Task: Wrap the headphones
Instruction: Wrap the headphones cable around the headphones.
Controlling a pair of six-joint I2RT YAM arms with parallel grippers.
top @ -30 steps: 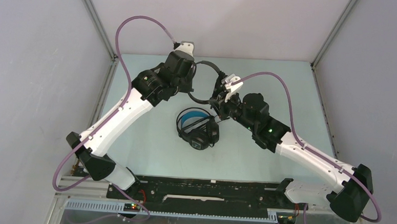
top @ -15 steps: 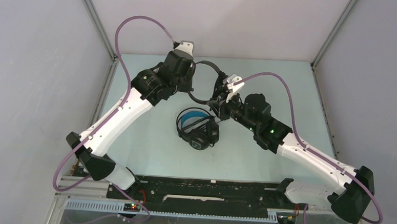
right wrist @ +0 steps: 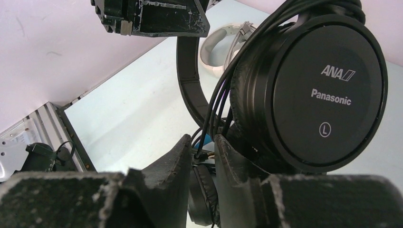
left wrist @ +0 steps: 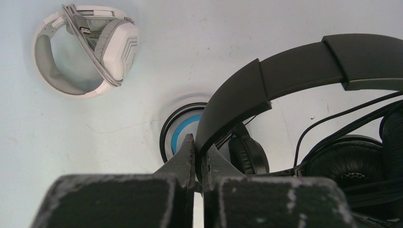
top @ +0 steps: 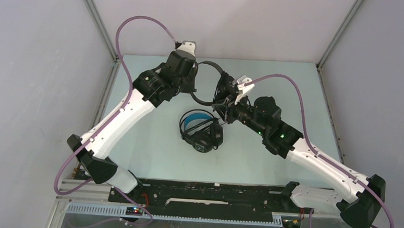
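Above the far middle of the table point(top: 151, 142), the slim black headphones point(left wrist: 294, 71) hang clear of the surface between the two arms. The left gripper point(left wrist: 198, 142) has its jaws pressed together on the headband near its middle, and the band arches away to the right in that wrist's view; the round ear cup point(right wrist: 323, 95), printed ANA, Panasonic and L, sits just right of the right gripper point(right wrist: 203, 140), whose jaws stand a little apart with several strands of the thin black cable point(right wrist: 215, 107) running down through the gap; whether the pads touch those strands I cannot tell.

Just nearer than the lifted set, toward the table's centre, lies the black set with blue lining point(top: 201, 132), flat on the surface and close to the right gripper. The white-grey headphones point(left wrist: 95, 52) lie flat with grey cable wound across the cups, well apart from the left gripper; the overhead view hides them, so their place against the table's edges I cannot tell.

Both arms reach in from the near edge and meet over the far half, their forearms flanking the blue-lined set; bare table shows along the near edge and toward the left and right edges; grey walls point(top: 29, 84) close off the left, far and right edges.
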